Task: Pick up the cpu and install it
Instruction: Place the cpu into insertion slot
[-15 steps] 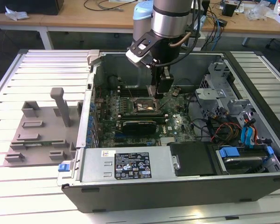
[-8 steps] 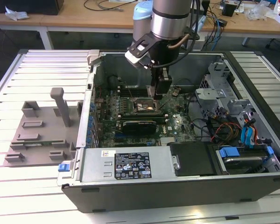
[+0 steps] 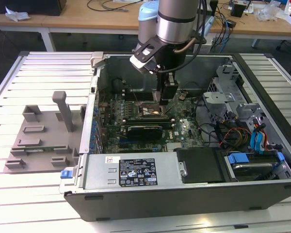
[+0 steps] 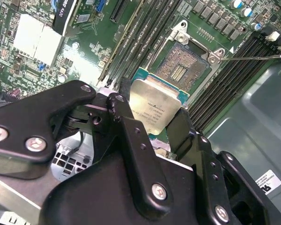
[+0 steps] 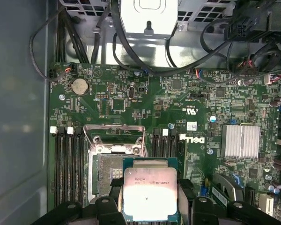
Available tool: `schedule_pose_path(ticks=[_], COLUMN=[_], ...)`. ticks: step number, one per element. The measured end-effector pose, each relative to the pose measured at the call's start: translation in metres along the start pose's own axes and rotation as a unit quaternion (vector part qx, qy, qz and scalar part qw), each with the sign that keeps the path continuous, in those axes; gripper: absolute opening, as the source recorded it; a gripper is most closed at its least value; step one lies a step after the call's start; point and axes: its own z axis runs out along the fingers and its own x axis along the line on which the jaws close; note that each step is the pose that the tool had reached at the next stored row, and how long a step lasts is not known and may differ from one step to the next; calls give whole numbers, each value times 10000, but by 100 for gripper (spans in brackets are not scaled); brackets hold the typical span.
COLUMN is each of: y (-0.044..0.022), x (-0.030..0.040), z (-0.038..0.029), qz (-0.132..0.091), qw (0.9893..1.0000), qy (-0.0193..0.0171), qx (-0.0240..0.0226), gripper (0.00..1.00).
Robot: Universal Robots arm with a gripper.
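The cpu (image 4: 155,108) is a thin square chip with a shiny metal top and a green rim, and my gripper (image 4: 152,116) is shut on it by two opposite edges. One black finger (image 4: 124,119) presses on one edge and the other finger (image 4: 183,131) on the opposite edge. The chip hangs just above the motherboard, partly over the open socket (image 4: 181,65) and offset from it. In the first wrist view the cpu (image 5: 150,192) overlaps one side of the socket (image 5: 107,172), whose metal frame (image 5: 114,137) is flipped open. In the exterior view my gripper (image 3: 164,101) reaches down into the open computer case (image 3: 136,172).
A grey plastic tray (image 3: 43,141) with raised blocks lies on the slatted table at the exterior view's left. Inside the case are a long black card (image 3: 144,129), memory slots (image 5: 68,164), a finned heatsink (image 5: 241,140), loose cables (image 5: 131,56) and a drive cage (image 3: 233,104).
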Motion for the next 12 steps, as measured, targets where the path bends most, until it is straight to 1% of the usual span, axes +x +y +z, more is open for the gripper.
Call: schedule_pose_path(ticks=[5, 12], y=[2, 3], x=[23, 32], z=[34, 75], qz=[-1, -1], qw=[10000, 10000], qy=[0, 0], qx=[0, 0], gripper=[55, 55])
